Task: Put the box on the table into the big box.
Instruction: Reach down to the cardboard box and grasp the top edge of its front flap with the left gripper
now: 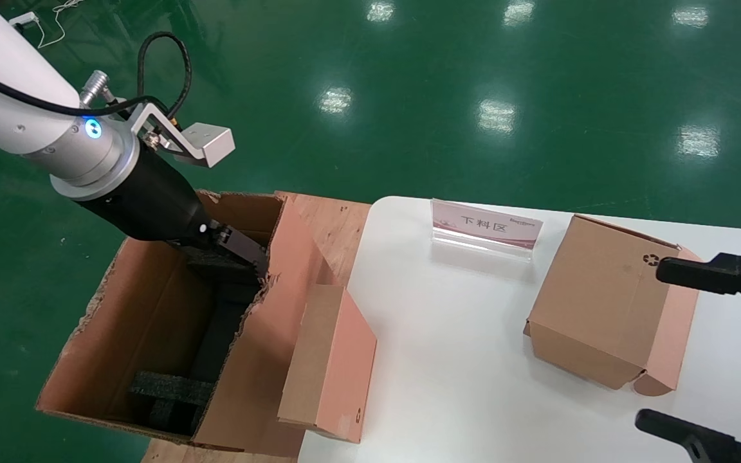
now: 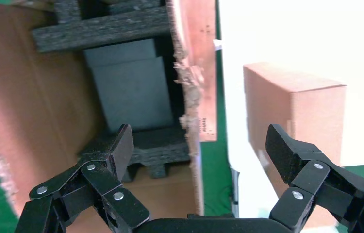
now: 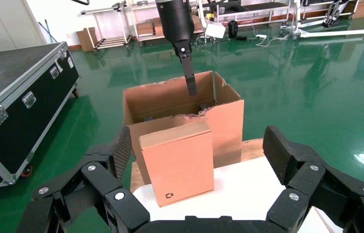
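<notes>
Box [image 1: 329, 363] stands against big box [image 1: 152, 321], beside wide-open, empty left claw [image 2: 199, 145] over its rim.

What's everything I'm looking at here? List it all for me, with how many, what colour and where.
big box: one, brown, open, on a wooden pallet beside the table's left edge.
black foam blocks: several, black, inside the big box.
box: one, brown, slim, standing upright at the table's left edge, against the big box.
cube-like box: one, brown, on the table's right part.
sign stand: one, clear with a red-and-white card, at the table's far edge.
table: one, white.
wooden pallet: one, light wood, under the big box.
floor: green, glossy.
left pincer: one, black, open, over the big box's right wall.
right pincer: one, black, open, above the table's right edge.
</notes>
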{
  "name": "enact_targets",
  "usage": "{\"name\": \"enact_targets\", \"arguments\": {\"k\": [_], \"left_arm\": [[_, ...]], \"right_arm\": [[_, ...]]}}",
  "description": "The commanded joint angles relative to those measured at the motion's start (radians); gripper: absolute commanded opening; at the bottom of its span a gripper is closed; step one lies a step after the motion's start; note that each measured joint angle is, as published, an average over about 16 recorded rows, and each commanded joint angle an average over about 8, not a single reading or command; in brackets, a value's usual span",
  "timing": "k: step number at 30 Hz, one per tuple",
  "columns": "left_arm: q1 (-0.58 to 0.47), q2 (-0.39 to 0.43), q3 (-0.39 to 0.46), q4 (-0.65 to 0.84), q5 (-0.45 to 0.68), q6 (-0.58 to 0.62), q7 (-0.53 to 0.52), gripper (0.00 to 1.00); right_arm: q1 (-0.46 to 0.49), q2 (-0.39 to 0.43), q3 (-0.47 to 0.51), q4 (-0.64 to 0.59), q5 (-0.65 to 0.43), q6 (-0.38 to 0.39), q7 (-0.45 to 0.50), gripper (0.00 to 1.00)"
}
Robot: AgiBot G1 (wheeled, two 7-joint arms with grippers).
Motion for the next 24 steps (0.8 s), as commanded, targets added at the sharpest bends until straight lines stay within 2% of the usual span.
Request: {"name": "enact_targets", "arguments": {"k": [1, 12, 24], "left_arm": [[0.004, -0.001, -0.008, 0.009, -0.019, -0.006, 0.006, 1.0], [0.08, 0.029, -0.022, 0.071, -0.115, -0.061, 0.102, 1.0], [0.093, 0.071, 0.015, 0.17, -0.157, -0.075, 0.215, 1.0]], "right_arm": [[0.0, 0.0, 0.0, 0.0, 0.0, 0.0, 0.0, 1.0], [0.0, 0.0, 0.0, 0.0, 0.0, 0.0, 0.0, 1.0], [0.0, 0.0, 0.0, 0.0, 0.0, 0.0, 0.0, 1.0]]}}
